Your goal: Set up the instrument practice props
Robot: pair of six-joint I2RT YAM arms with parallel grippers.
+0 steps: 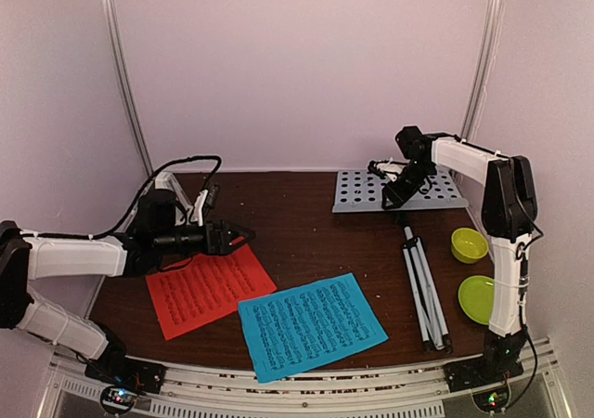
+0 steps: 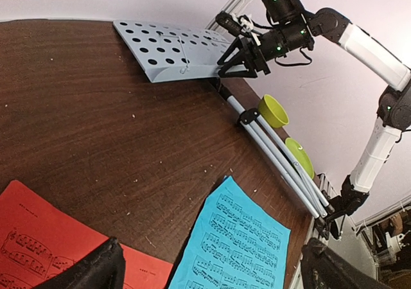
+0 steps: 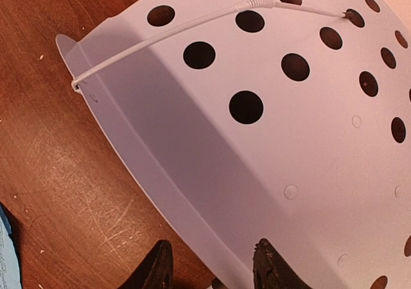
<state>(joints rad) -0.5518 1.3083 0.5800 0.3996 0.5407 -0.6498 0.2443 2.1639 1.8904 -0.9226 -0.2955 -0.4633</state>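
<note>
The white perforated music-stand desk (image 1: 362, 191) lies at the back right of the table, with its folded white tripod legs (image 1: 423, 283) stretching toward me. My right gripper (image 1: 394, 195) is at the desk's lower lip. In the right wrist view (image 3: 212, 266) its jaws stand apart on either side of the lip of the desk (image 3: 289, 141). The red-orange sheet (image 1: 209, 288) and the blue sheet (image 1: 311, 325) lie flat at the front. My left gripper (image 1: 237, 235) hovers wide open and empty above the red sheet's far edge (image 2: 38, 237). No metronome is in view.
A yellow-green bowl (image 1: 469, 244) and a yellow-green plate (image 1: 478, 297) sit at the right edge beside the tripod legs. A thin white wire (image 3: 192, 22) runs across the desk's face. The enclosure walls close in the back and sides.
</note>
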